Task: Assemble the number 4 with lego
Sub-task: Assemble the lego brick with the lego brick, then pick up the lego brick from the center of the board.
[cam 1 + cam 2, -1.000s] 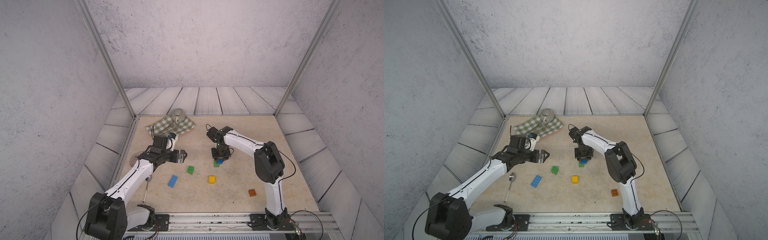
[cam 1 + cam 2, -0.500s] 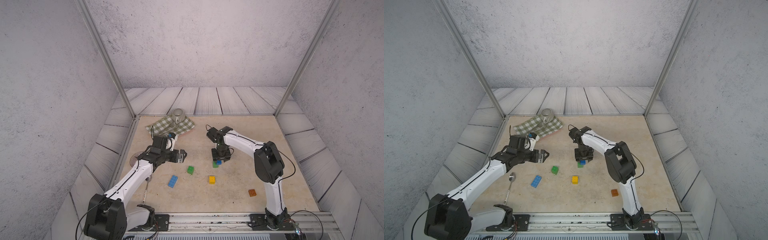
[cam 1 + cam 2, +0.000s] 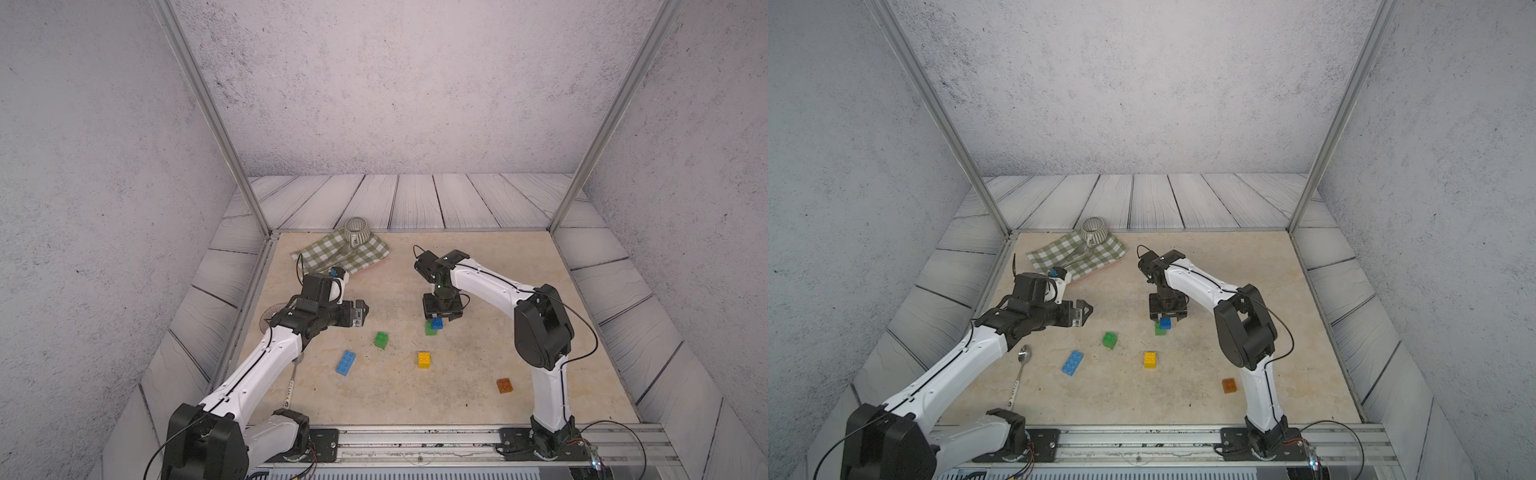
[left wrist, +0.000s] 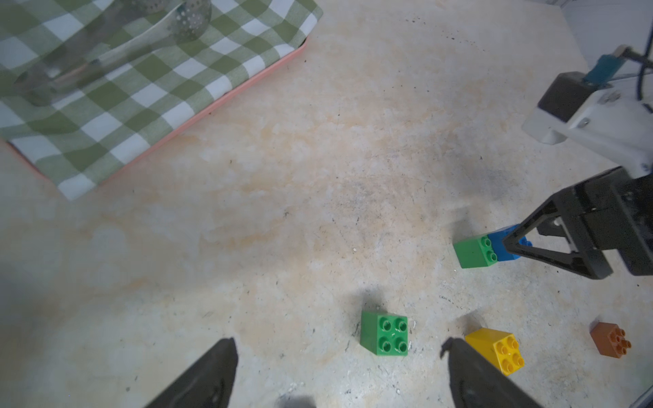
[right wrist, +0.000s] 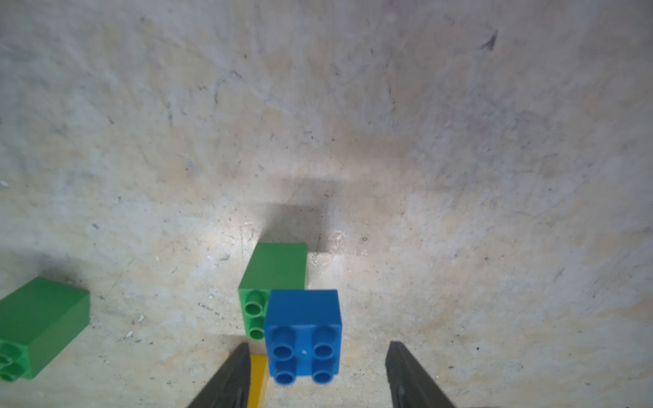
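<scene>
1. Right gripper (image 5: 317, 348) hangs straight over the dark blue brick (image 5: 303, 335). Its jaws stand apart with a gap on each side, so it grips nothing.
2. The dark blue brick sits on a green brick (image 5: 274, 272), offset sideways so that two green studs show. The offset looks deliberate: the overhang reads as the start of a crossbar on its stem.
3. That pair is all there is of the number 4 (image 3: 434, 325) so far. It sits mid-table (image 3: 415, 395), directly under the right gripper.
4. Left gripper (image 4: 338, 342) is wide open and empty, held off the table. It points toward the second green brick (image 4: 384, 332), with the yellow brick (image 4: 494, 349) just beside. Probably staged for the next pick.
5. Light-blue brick (image 3: 345, 362) and orange-brown brick (image 3: 504, 385) lie loose and well apart, nearer the arm bases. Neither is joined to anything.
6. Checked cloth (image 3: 332, 257) and spoon (image 3: 1024, 356) lie off on the left arm's side, clear of the build.
</scene>
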Controlling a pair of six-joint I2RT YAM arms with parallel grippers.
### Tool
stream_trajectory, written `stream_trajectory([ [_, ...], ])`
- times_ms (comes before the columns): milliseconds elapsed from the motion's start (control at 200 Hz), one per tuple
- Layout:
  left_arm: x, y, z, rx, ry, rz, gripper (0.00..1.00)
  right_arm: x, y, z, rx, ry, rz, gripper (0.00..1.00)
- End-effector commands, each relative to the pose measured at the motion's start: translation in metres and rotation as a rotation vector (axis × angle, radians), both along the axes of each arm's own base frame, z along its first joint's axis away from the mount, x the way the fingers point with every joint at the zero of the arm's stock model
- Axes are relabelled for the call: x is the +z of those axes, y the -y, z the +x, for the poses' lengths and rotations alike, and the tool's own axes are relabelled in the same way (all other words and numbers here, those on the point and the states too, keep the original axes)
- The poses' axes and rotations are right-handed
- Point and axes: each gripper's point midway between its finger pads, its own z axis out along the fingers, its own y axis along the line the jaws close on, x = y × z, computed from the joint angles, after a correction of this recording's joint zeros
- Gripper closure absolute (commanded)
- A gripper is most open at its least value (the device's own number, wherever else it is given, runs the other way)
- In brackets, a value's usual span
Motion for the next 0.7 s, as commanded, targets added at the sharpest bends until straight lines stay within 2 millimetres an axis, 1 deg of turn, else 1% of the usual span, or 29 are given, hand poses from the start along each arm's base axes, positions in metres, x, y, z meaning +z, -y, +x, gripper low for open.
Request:
stream_trajectory([
  [0,-0.021,-0.012,-0.027,0.096,-0.122,0.039,0.09,0.028,0.008,-0.009,0.015,0.041,0.019,0.36],
  [60,-0.031,-0.015,-0.039,0.134,-0.171,0.063,0.10,0.034,0.012,-0.015,0.018,0.049,0.028,0.35],
  [155,-0.045,-0.014,-0.059,0.168,-0.253,0.070,0.11,0.042,0.019,-0.026,0.021,0.058,0.046,0.34],
  [245,-0.060,-0.015,-0.072,0.198,-0.308,0.065,0.12,0.048,0.024,-0.038,0.023,0.060,0.068,0.32],
  [410,-0.084,-0.019,-0.081,0.221,-0.341,0.073,0.11,0.054,0.034,-0.060,0.020,0.059,0.111,0.28],
  [550,-0.101,-0.020,-0.079,0.217,-0.355,0.097,0.10,0.057,0.045,-0.075,0.014,0.065,0.126,0.26],
  [696,-0.120,-0.013,-0.081,0.198,-0.434,0.108,0.10,0.061,0.054,-0.087,0.008,0.071,0.132,0.24],
])
